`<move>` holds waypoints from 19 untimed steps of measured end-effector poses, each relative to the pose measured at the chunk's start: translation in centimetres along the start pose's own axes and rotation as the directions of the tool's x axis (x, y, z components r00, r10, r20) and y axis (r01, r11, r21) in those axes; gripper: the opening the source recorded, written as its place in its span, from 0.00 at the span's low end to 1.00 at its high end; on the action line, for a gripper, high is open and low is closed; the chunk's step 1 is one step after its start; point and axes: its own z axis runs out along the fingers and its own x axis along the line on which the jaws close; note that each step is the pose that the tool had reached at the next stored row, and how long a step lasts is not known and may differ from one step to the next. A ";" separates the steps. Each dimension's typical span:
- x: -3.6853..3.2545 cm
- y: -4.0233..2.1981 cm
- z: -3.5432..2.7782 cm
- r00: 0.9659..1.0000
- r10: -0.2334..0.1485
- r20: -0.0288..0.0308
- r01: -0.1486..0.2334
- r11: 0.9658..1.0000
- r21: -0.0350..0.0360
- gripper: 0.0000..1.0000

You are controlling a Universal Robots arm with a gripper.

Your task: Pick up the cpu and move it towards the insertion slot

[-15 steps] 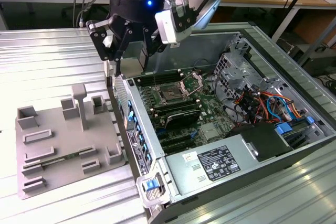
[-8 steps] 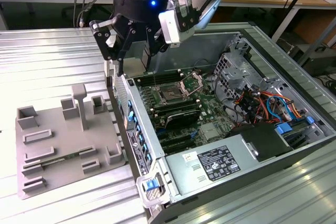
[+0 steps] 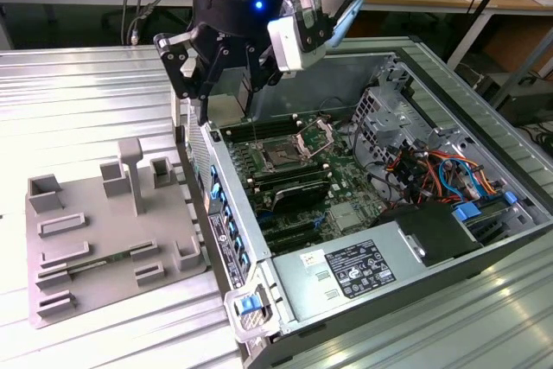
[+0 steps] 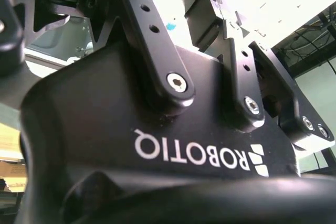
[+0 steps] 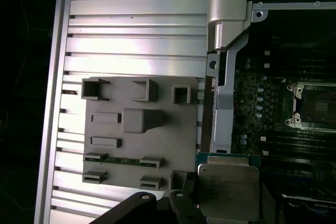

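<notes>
Your gripper (image 3: 226,97) hangs above the edge of the open computer case (image 3: 415,49), and as far as you can judge its fingers are closed on the cpu (image 5: 227,184): in the first wrist view the silvery chip sits flat right at the fingers (image 5: 181,203), clear of the grey fixture (image 5: 139,135) beside it. From the chip, the insertion slot (image 5: 315,106) lies further in over the motherboard (image 3: 320,187), well apart, its dark centre exposed; in the exterior view its bracket (image 3: 316,137) stands hinged up. The chip is square, so alignment with the socket frame matters more than any long axis. Beyond, the ribbed metal table (image 3: 78,101) carries both fixture and case, with benches at the far wall.
</notes>
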 end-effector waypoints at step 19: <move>-1.44 -0.12 0.00 1.000 0.000 0.000 0.000 1.000 0.000 0.55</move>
